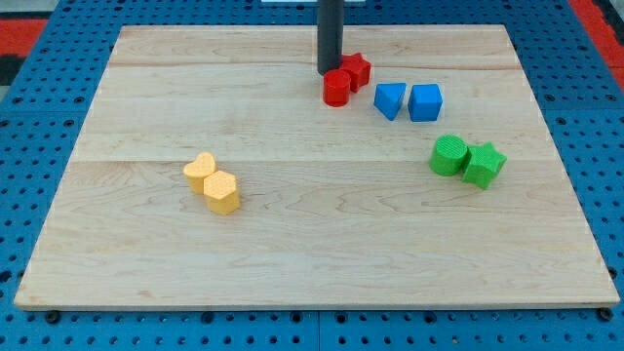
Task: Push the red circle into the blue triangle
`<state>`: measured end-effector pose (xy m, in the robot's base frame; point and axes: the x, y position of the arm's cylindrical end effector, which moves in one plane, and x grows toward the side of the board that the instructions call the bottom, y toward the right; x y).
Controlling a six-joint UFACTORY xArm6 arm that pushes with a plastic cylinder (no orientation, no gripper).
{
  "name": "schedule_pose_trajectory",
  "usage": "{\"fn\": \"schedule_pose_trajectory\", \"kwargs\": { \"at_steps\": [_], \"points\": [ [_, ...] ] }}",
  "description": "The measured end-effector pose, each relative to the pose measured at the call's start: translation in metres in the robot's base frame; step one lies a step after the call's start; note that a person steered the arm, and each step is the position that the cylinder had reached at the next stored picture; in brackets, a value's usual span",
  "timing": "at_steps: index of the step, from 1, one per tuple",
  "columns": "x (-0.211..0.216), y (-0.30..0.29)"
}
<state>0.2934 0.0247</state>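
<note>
The red circle point(337, 88) lies near the view's top middle, touching a red star point(357, 69) just above and to its right. The blue triangle point(389, 99) lies a short gap to the right of the red circle and slightly lower. My tip point(329, 71) stands right at the red circle's upper left edge, to the left of the red star; the rod rises straight up out of the view's top.
A blue cube point(425, 101) stands just right of the blue triangle, with a narrow gap between them. A green circle point(449, 156) and a green star point(484, 163) sit together at the right. A yellow heart point(201, 171) and a yellow hexagon point(222, 191) sit together at the left. The wooden board point(117, 273) ends at blue pegboard.
</note>
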Motion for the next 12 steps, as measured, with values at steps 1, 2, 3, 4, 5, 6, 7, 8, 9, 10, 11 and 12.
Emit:
{"fn": "schedule_pose_trajectory", "kwargs": {
  "at_steps": [1, 2, 3, 4, 5, 6, 7, 8, 9, 10, 11, 12],
  "points": [
    [0.000, 0.008],
    [-0.021, 0.005],
    [-0.018, 0.049],
    [-0.007, 0.089],
    [-0.011, 0.092],
    [-0.025, 0.050],
    [-0.009, 0.030],
    [-0.002, -0.008],
    [0.000, -0.041],
    [0.009, -0.058],
    [0.022, -0.057],
    [0.030, -0.049]
  ]
}}
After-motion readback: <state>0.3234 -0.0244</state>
